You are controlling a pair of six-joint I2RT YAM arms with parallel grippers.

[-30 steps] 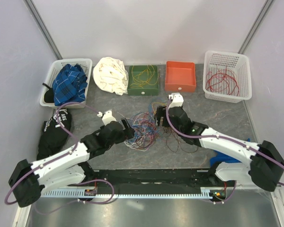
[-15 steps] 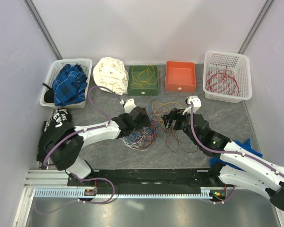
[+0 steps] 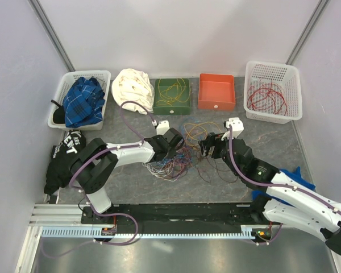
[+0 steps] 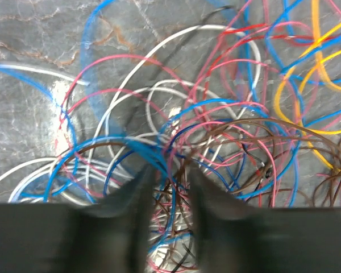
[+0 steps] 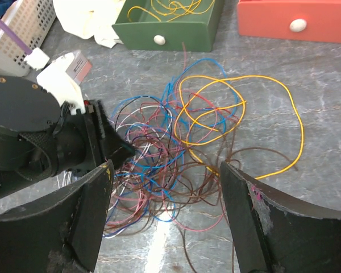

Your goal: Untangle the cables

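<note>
The cables (image 3: 179,154) lie as one tangle of thin blue, pink, white, brown and yellow strands on the grey table, between my two grippers. My left gripper (image 3: 175,143) is pushed into the tangle's left side. In the left wrist view its blurred fingers (image 4: 137,199) stand close together with a narrow gap, and several strands of the cables (image 4: 216,114) run through that gap unpinched. My right gripper (image 3: 208,145) hovers at the tangle's right edge, wide open and empty (image 5: 167,199). A yellow cable (image 5: 238,102) loops out of the cables (image 5: 159,153) on the far side.
Along the back stand a green box (image 3: 172,108) holding yellow wires, an orange box (image 3: 216,104), a white basket (image 3: 298,96) with red wires, and a white basket (image 3: 57,108) with blue plaid cloth. A white cloth (image 3: 133,90) and a black bag (image 3: 65,162) lie left.
My left arm has stretched forward and right into the tangle, and its jaws have narrowed from wide open. My right arm shifted right early in the second, then stayed.
</note>
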